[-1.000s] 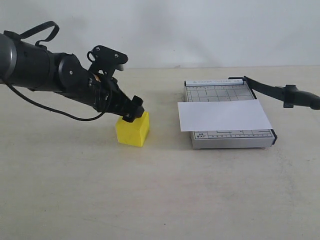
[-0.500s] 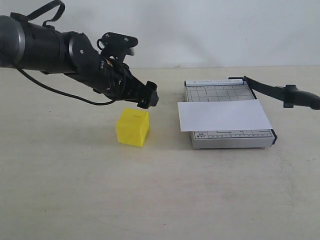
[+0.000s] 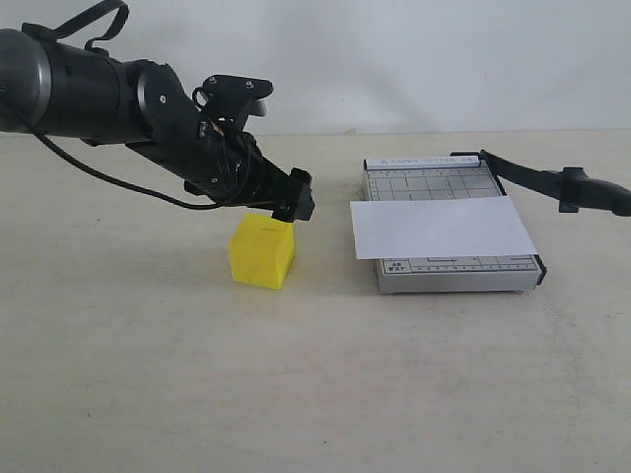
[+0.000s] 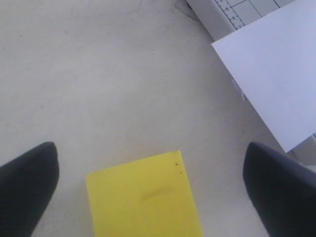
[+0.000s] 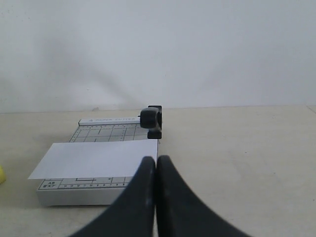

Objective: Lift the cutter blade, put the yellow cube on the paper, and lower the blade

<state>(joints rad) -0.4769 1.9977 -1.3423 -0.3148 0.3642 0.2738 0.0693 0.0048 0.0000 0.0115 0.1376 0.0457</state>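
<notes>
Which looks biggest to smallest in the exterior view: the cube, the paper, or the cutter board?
1. cutter board
2. paper, about as wide as the board but much shallower
3. cube
All three sit at a similar distance, so the order seems safe.

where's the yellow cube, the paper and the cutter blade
yellow cube [image 3: 261, 253]: exterior view, on its front face
paper [image 3: 441, 228]: exterior view, middle of the white sheet
cutter blade [image 3: 523, 174]: exterior view, on the thin black lever arm
</notes>
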